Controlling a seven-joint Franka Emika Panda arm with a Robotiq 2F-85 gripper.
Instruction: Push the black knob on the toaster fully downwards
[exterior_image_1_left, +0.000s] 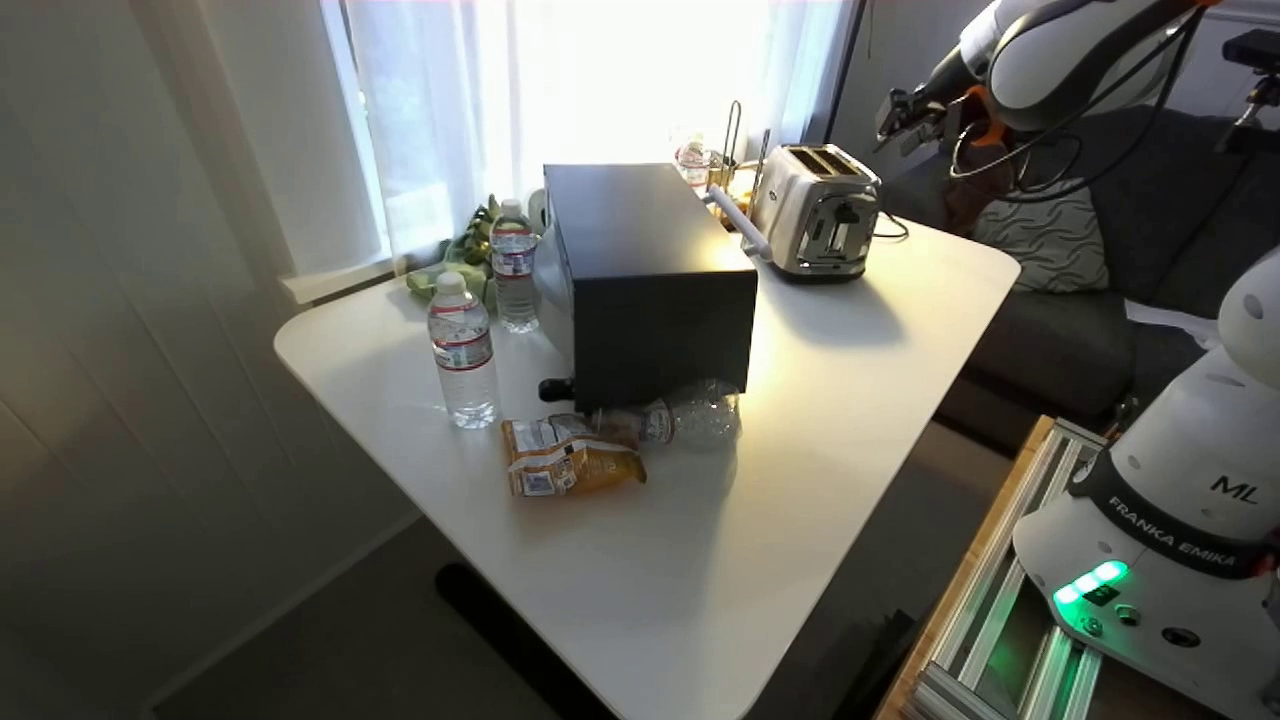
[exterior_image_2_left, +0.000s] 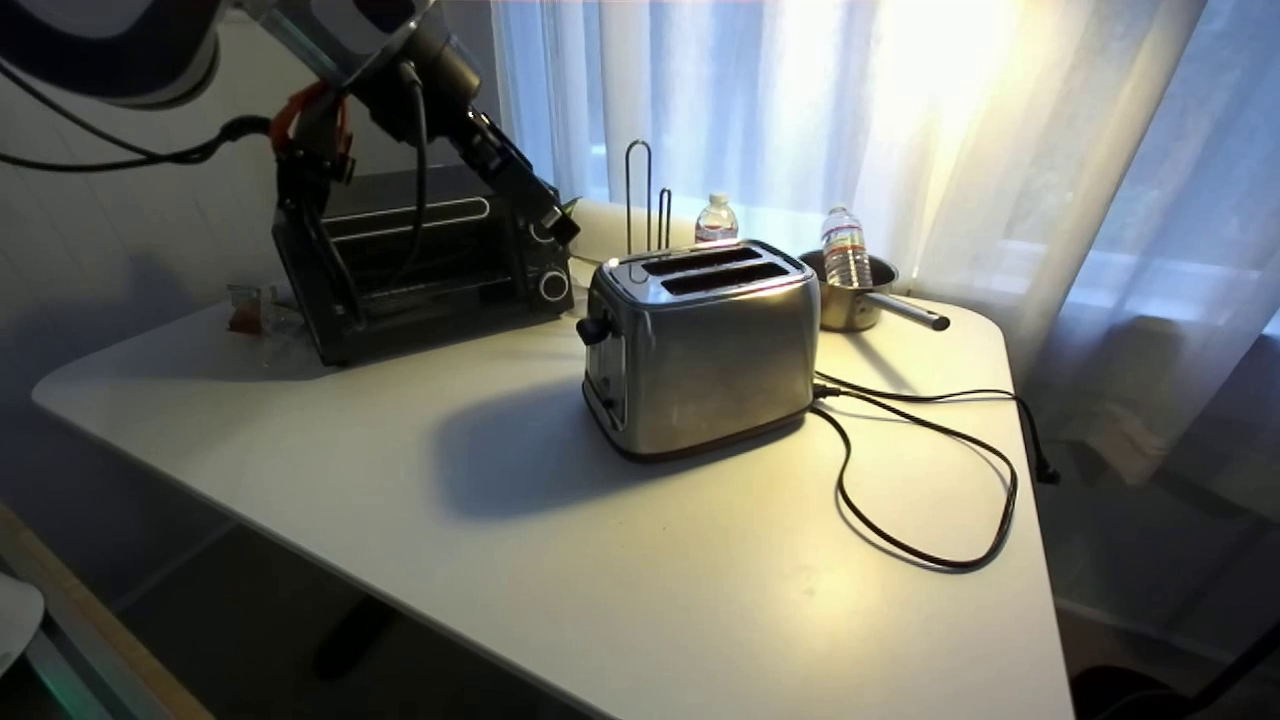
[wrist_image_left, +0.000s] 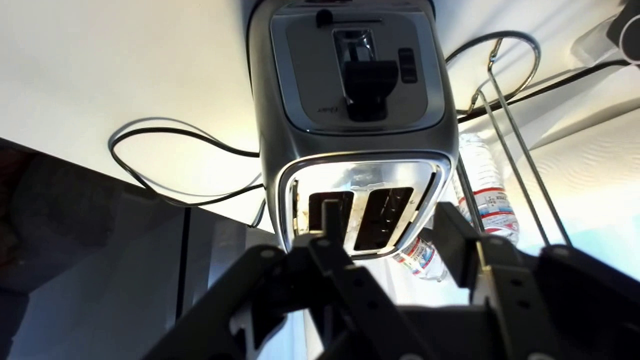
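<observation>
Silver and round-edged, the shiny metal toaster (exterior_image_2_left: 735, 365) stands upright on the white worktop (exterior_image_2_left: 640, 560), its two dark slots facing up. On its narrow end face sits the small black knob (wrist_image_left: 371, 80), high up near the slotted top. The black two-fingered pincer (wrist_image_left: 387, 220) is released, its fingers (wrist_image_left: 455, 245) spread apart; it hangs in the air, clear of the toaster. Near the toaster stands a large black box-shaped oven (exterior_image_1_left: 660, 335), and a steel saucepan (exterior_image_2_left: 845, 312) holds a clear plastic bottle (exterior_image_2_left: 845, 245) with a coloured label.
</observation>
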